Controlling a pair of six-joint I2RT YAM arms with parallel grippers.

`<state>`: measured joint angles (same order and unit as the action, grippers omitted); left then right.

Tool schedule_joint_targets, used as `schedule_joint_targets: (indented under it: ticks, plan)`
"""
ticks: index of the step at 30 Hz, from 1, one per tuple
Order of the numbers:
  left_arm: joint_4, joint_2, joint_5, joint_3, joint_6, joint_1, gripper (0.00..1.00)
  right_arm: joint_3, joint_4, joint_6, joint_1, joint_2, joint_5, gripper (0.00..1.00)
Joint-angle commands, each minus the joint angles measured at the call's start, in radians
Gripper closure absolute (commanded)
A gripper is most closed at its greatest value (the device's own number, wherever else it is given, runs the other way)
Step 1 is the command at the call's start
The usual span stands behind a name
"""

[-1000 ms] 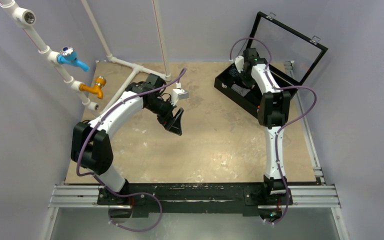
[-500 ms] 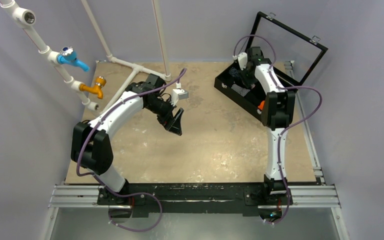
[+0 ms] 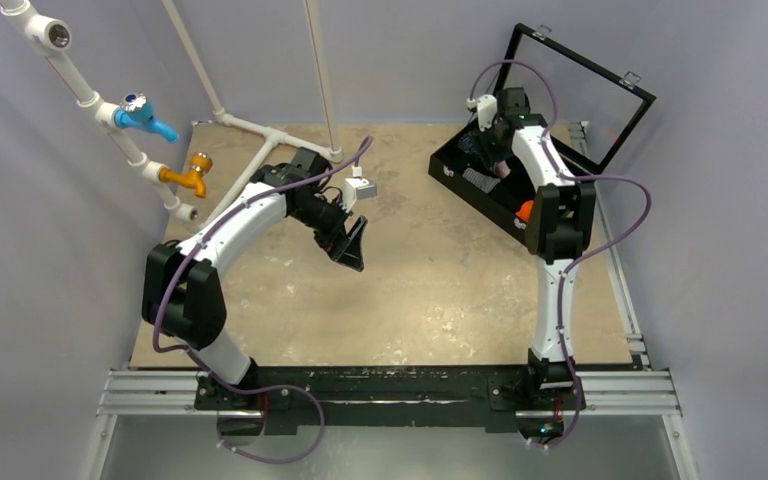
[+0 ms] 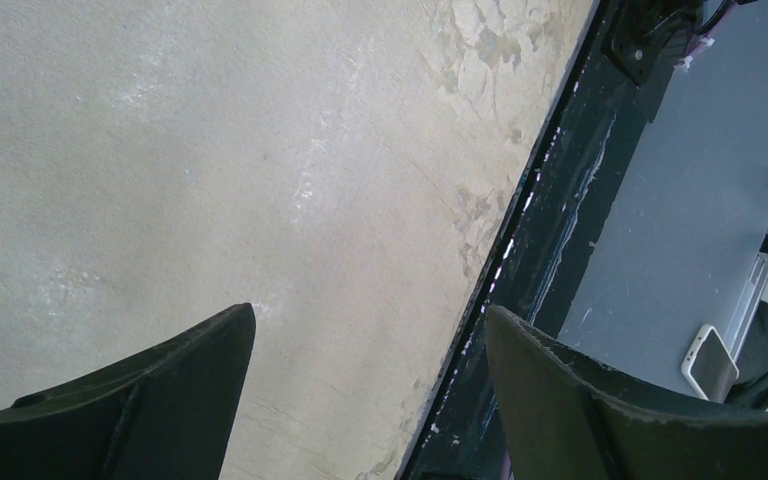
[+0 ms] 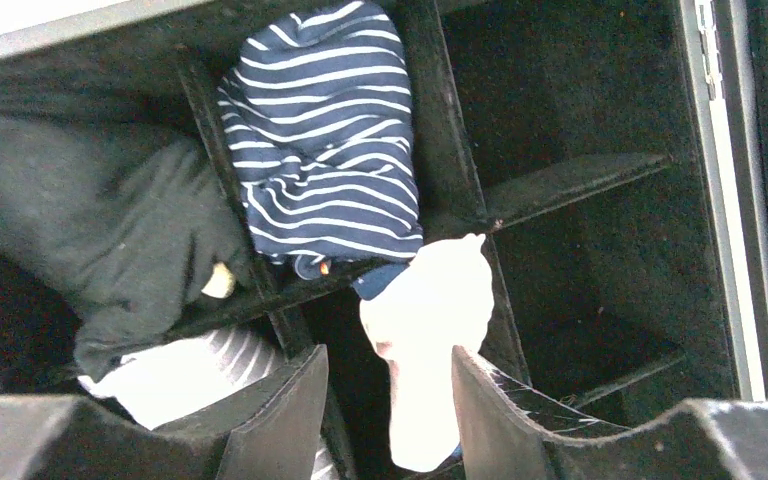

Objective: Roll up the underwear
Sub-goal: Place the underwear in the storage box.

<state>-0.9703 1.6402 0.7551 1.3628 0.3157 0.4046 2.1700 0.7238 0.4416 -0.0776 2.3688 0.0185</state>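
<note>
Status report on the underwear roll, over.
Left gripper open, empty, over the table. Right gripper open, fingers either side of the underwear, rolled, in the black box. Navy striped cloth beside it, nothing blocking.

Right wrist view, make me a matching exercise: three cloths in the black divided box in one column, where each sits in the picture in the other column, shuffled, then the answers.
Things:
1. navy white-striped roll
2. pale pink underwear roll
3. dark grey cloth

Places:
A. left side of the picture
B. between the fingers of the right gripper
C. top centre of the picture

Pairs: 1-C, 2-B, 3-A
</note>
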Motion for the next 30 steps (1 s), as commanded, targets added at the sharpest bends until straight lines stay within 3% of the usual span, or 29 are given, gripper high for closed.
schedule_joint_targets:
  ticks: [1,19,30]
  plan:
    - [-0.001,-0.014,0.032,-0.002,0.012,-0.011,0.16,0.015,-0.006,-0.039,-0.020,-0.035,0.056,0.52]
    - [-0.008,-0.001,0.038,0.001,0.013,-0.016,0.17,0.069,-0.040,-0.022,-0.014,0.106,0.031,0.56]
    - [-0.013,-0.004,0.044,0.001,0.013,-0.017,0.17,0.018,-0.001,-0.036,0.008,0.032,0.208,0.55]
